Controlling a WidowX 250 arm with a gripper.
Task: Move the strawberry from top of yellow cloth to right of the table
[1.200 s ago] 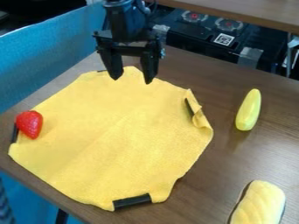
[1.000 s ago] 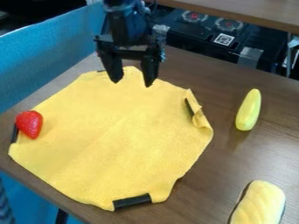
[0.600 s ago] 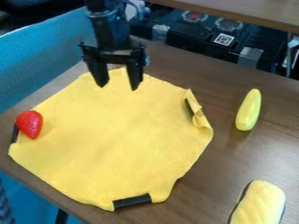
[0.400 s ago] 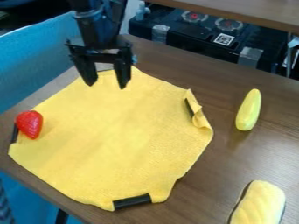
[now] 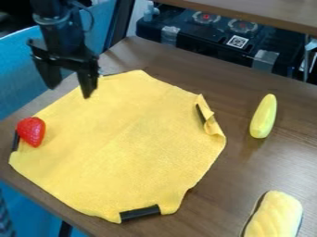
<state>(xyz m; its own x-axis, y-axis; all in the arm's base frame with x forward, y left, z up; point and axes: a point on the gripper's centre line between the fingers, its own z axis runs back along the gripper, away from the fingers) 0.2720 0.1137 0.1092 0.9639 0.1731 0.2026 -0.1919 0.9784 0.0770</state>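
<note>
Taking the yellow cloth (image 5: 123, 139) as a clock face seen from the camera, the black gripper (image 5: 69, 92) hangs at eleven o'clock, its two fingers spread wide with nothing between them; the arm above runs out of view at the top edge. The strawberry (image 5: 31, 132) lies at nine o'clock, on the cloth's rim, tip toward six, well apart from the gripper. A black strip (image 5: 15, 141) beside it is partly covered. Another strip (image 5: 140, 213) shows near six, and a third (image 5: 200, 114), at two, is partly hidden by a folded corner. Out on the brown table (image 5: 238, 173), a yellow-green elongated piece (image 5: 263, 115) lies between two and three. At four, a pale yellow ridged piece (image 5: 275, 215), perhaps toy bread, is cut off by the bottom edge.
</note>
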